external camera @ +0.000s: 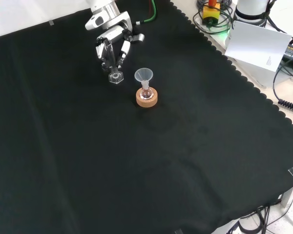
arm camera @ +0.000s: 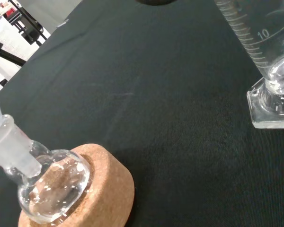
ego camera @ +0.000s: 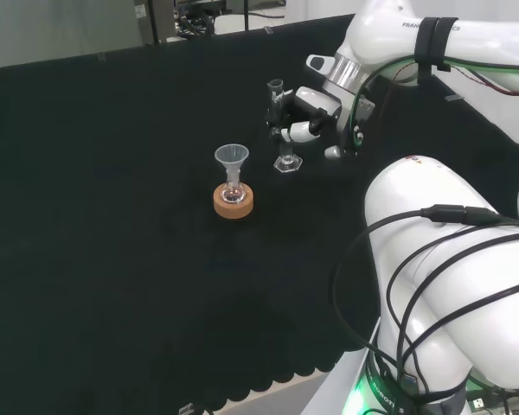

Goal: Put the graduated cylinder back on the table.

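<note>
Graduated cylinder (ego camera: 281,130) was held upright, base apparently just above the table (ego camera: 112,259), right of the funnelled flask (ego camera: 232,175) on its cork ring (ego camera: 233,203) in my head view. Hand (ego camera: 307,117) had its fingers curled around it. I judged placement nearly complete; release was next.

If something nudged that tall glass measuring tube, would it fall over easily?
Probably. The clear glass graduated cylinder is tall and narrow above a small hexagonal foot, so likely tippy. Being smooth glass, it is probably slippery and breakable. The black-and-white hand grips its upper part, steadying it.
</note>
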